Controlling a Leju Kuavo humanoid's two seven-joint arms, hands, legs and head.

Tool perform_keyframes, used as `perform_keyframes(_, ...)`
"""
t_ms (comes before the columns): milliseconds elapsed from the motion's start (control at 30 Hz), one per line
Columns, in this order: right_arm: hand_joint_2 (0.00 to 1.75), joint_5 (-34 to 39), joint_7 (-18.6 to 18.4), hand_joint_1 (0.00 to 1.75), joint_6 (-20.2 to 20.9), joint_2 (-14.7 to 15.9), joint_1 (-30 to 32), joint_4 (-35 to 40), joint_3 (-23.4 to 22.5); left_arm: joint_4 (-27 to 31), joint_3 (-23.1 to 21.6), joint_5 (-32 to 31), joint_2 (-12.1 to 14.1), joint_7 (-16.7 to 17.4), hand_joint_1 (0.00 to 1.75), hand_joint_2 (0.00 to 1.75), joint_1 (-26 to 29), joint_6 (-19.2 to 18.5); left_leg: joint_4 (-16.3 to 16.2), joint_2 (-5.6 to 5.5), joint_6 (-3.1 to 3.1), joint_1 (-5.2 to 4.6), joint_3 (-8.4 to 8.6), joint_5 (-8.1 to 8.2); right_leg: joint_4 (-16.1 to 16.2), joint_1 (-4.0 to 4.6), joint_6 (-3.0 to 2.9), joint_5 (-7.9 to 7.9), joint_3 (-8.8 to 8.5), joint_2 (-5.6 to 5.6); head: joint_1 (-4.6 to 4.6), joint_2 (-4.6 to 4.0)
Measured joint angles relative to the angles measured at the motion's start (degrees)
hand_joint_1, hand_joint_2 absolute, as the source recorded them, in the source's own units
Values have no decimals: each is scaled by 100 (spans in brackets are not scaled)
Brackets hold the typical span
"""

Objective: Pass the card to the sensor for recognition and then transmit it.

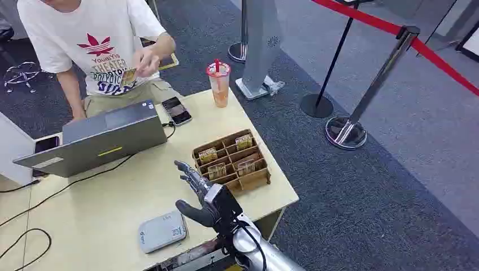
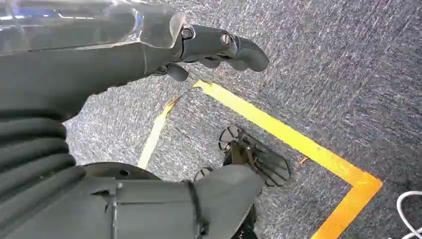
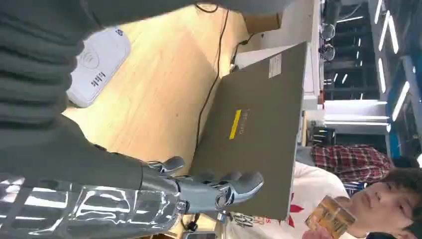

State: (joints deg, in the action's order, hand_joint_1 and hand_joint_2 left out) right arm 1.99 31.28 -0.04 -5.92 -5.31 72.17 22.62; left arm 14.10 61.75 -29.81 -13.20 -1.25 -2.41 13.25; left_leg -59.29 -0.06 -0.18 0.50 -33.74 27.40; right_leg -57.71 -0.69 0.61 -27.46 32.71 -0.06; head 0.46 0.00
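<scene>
From the head view, a pale wooden table (image 1: pixel 113 203) stands on dark grey carpet (image 1: pixel 367 186). On it sit a grey laptop (image 1: pixel 99 141), its lid turned toward the robot, a phone (image 1: pixel 177 110) beside it, a drink cup (image 1: pixel 218 83) with a red straw at the far edge, a wooden divided tray (image 1: pixel 231 161) holding cards in several compartments, and a white sensor (image 1: pixel 162 231) near the robot's edge. Black cables trail across the tabletop. The right hand (image 1: pixel 197 195) hovers above the table between sensor and tray, fingers spread and holding nothing. A person in a white T-shirt sits behind the laptop, holding the card (image 1: pixel 129 77) up at chest level, well apart from the robot's hand. Chrome posts (image 1: pixel 367 96) with a red belt stand on the carpet to the right.

In the left wrist view, the left hand (image 2: pixel 219 47) hangs over grey carpet crossed by yellow tape (image 2: pixel 298 144), its fingers loosely extended, grasping nothing.

In the right wrist view, the right hand's fingers (image 3: pixel 234 186) stretch out empty over the wood, before the laptop's lid (image 3: pixel 254 129). The sensor (image 3: pixel 97 64) lies on the table, and the card (image 3: pixel 331 219) is in the person's hand beyond the laptop.
</scene>
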Motion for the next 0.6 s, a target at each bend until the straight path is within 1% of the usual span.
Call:
perform_keyframes(100,0,0,0,0,0,0,0,0,0,0,0,0,2,-2,0,0,0,-2,0,0,0,0,0,0,0,0,0,0,0,0,0,0)
perform_keyframes(133,175,0,0,0,0,0,0,0,0,0,0,0,4,-2,0,0,0,-2,0,0,0,0,0,0,0,0,0,0,0,0,0,0)
perform_keyframes(600,175,0,-9,0,33,0,-3,-2,0,0,13,17,2,-2,0,0,-1,13,0,0,0,0,0,0,0,0,0,0,0,0,0,0)
